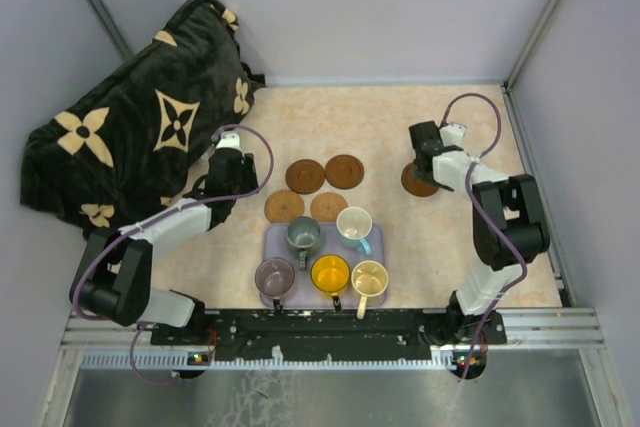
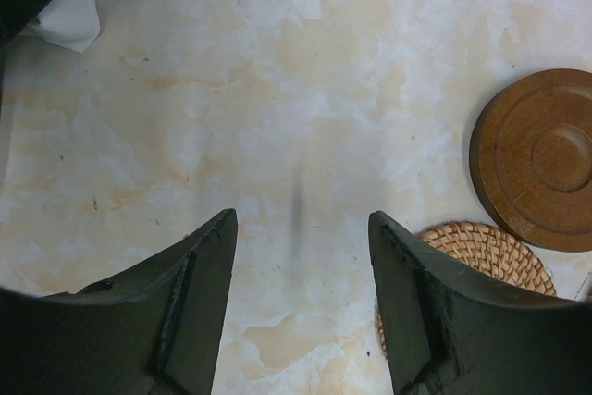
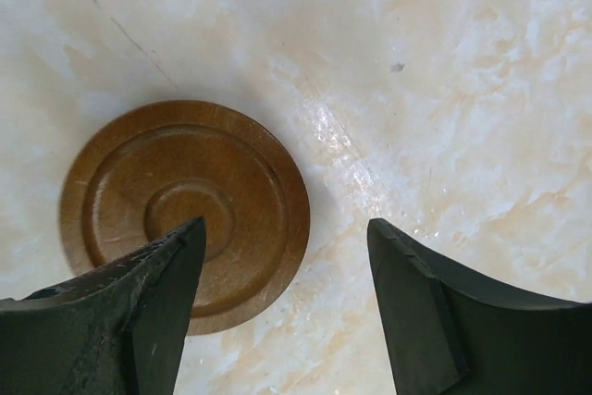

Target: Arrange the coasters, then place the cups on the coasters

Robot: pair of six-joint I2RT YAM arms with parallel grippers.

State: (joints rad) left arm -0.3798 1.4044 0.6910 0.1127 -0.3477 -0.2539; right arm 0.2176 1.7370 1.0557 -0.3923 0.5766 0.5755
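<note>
We find one dark brown coaster [image 3: 176, 173] lying flat on the marbled table [image 3: 462, 90] under the right claw [image 3: 285, 227], its near edge beneath the claw's left finger [image 3: 153, 312]. The jaws stand wide apart and grip nothing; whether that finger touches the disc we cannot tell. The overhead view shows the rest. Well to this claw's left sit two dark coasters [image 1: 305, 176] [image 1: 344, 171] and two woven tan coasters [image 1: 284, 206] [image 1: 328, 207] in a cluster. Nearer the bases, a lavender tray [image 1: 272, 243] carries all five cups [image 1: 330, 273]. The left claw [image 2: 302, 219] hangs open over bare table, holding nothing. One woven disc is just beside its right finger [image 2: 435, 321] and a dark one lies beyond. Past it to the left lies a black blanket [image 1: 130, 137] with tan flower motifs.
</note>
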